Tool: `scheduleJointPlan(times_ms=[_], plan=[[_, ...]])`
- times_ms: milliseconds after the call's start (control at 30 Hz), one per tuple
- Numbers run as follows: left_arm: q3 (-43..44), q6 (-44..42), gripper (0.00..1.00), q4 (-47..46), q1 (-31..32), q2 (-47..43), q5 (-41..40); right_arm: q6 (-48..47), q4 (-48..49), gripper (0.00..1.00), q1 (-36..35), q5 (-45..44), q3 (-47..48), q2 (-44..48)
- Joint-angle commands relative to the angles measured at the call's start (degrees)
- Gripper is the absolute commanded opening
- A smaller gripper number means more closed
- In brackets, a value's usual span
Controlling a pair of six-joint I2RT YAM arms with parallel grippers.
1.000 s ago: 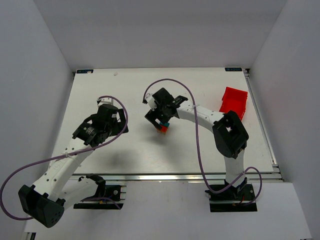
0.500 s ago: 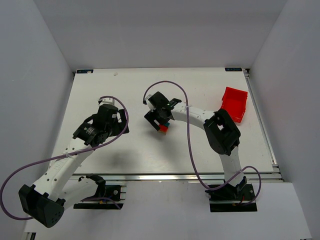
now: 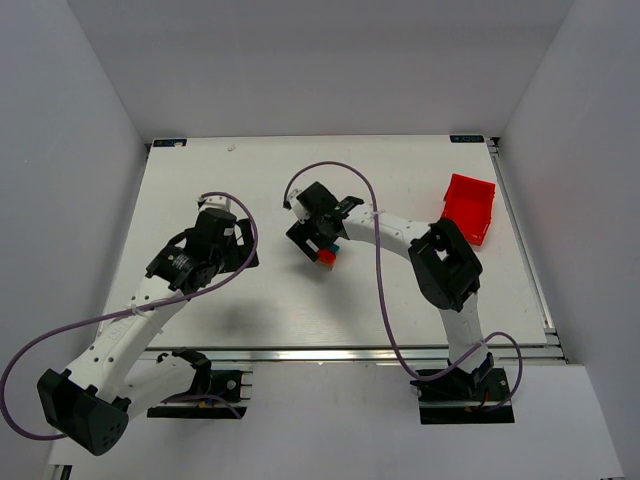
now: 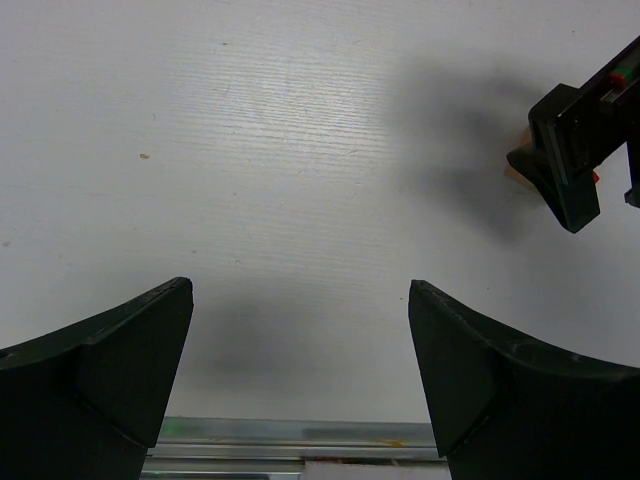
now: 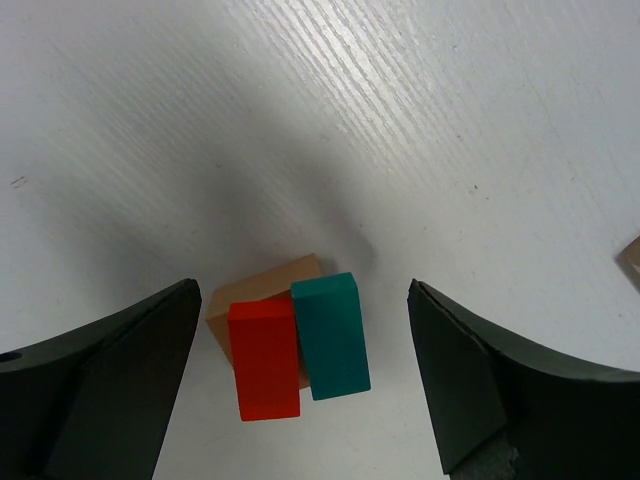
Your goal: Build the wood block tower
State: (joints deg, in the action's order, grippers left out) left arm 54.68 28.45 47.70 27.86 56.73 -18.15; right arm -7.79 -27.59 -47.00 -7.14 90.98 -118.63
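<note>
The wood block tower stands at the table's middle in the top view [image 3: 326,256]. In the right wrist view a red block [image 5: 264,360] and a teal block [image 5: 330,336] lie side by side on a tan block [image 5: 262,292]. My right gripper [image 5: 300,330] is open above them, its fingers wide on either side and touching nothing; the top view shows it [image 3: 318,243] over the stack. My left gripper [image 4: 300,330] is open and empty over bare table at the left [image 3: 222,240]. The right gripper's black fingers [image 4: 575,140] show at the left wrist view's right edge.
A red plastic bin [image 3: 468,207] sits at the table's right side. A tan piece [image 5: 630,262] shows at the right wrist view's right edge. The table's metal front rail [image 4: 300,440] runs under the left gripper.
The right arm's elbow has folded leftward and its gripper shifted slightly left over the blocks. The left arm has not moved.
</note>
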Motion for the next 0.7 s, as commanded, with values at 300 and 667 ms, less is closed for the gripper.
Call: scheduleJointPlan(times_ms=[300,667], plan=[[-0.5,-0.9,0.98,-1.6,-0.3,-1.0,1.5,-7.4,1.0,0.89,-0.1,4.4,-5.7,10.2],[-0.9,-1.6,0.98,-1.7,-0.3,-1.4,2.5,-15.4,0.0,0.87,0.2,10.0,-7.8,10.8]])
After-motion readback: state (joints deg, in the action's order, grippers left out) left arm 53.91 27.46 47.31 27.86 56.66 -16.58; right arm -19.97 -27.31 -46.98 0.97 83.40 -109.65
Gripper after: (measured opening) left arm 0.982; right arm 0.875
